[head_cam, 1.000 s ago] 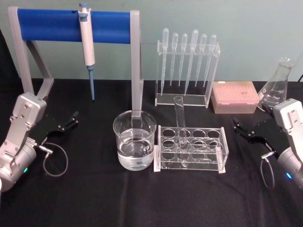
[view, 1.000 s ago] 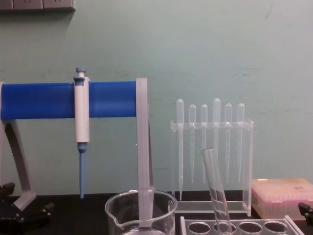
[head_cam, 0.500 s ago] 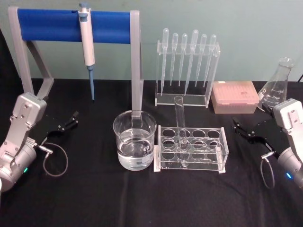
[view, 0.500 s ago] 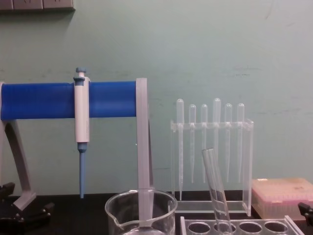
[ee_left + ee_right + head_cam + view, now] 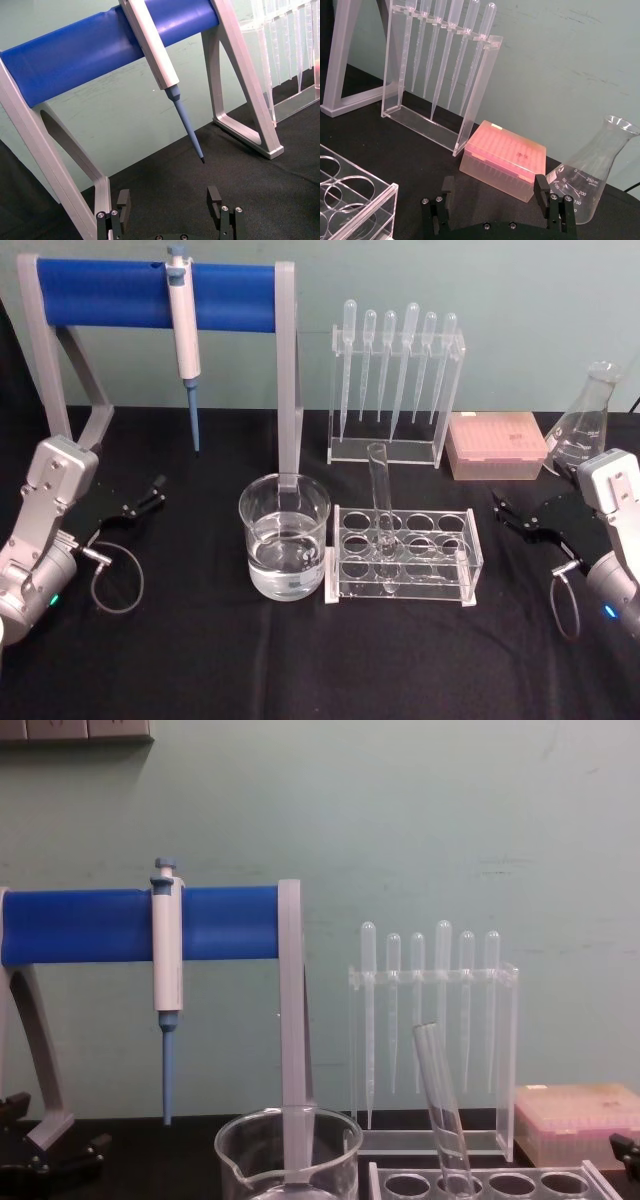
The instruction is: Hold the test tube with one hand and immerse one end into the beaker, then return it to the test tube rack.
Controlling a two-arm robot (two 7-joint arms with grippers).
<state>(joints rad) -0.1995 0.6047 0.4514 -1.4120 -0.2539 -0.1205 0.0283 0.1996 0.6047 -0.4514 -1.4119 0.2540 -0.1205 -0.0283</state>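
Grabbing the tube [image 5: 380,495] looks like the step in hand: it stands in the rack [image 5: 466,558], 2nd hole from the beaker end (front or back row, can't tell), leaning off vertical, nothing gripping it. Beaker [image 5: 285,538] sits just beside the rack's left end, part-full of clear liquid. To do it well, R gripper [image 5: 514,517] seems the nearer pick. Come in at the tube's upper half, above the rack top, jaws either side of the glass & tilted to match its lean so the pads close flat. Squeeze gently, since thin slick glass may slip or crack. Lift along the tube's own axis till the bottom clears the hole, else it'll likely snag & drag the rack. Mind the pipette stand [image 5: 395,390] behind & the beaker rim on the way over. Pose now: R gripper is low over the table [image 5: 300,670], right of the rack & well apart from it, aimed inward & back, jaws spread wide, empty, w/ tip box [image 5: 502,160] & flask [image 5: 592,180] ahead of it. L gripper [image 5: 140,502] mirrors that at far left, near the frame [image 5: 288,370], well apart from the beaker, jaws wide too, holding nothing, pipettor [image 5: 165,65] hanging ahead.
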